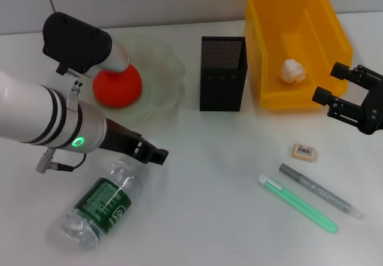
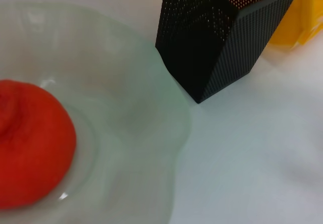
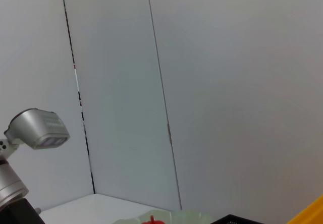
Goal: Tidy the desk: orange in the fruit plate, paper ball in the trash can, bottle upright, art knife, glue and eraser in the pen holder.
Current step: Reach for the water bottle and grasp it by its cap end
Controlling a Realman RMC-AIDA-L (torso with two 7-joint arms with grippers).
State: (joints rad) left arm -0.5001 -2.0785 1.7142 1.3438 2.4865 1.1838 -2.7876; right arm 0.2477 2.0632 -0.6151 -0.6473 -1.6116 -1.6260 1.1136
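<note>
My left gripper's fingers are in sight, and my left arm [image 1: 54,113] covers part of the plate [image 1: 170,68] and the bottle's [image 1: 99,209] cap end. My left wrist view cuts off the orange [image 2: 30,143], the holder's [image 2: 222,37] top and most of the bin [image 2: 303,22]. My right wrist view shows only slivers of them along its lower edge.

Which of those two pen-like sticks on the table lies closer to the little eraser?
The grey one. Its upper end sits just below the eraser, while the green stick lies beside it, farther away.
</note>
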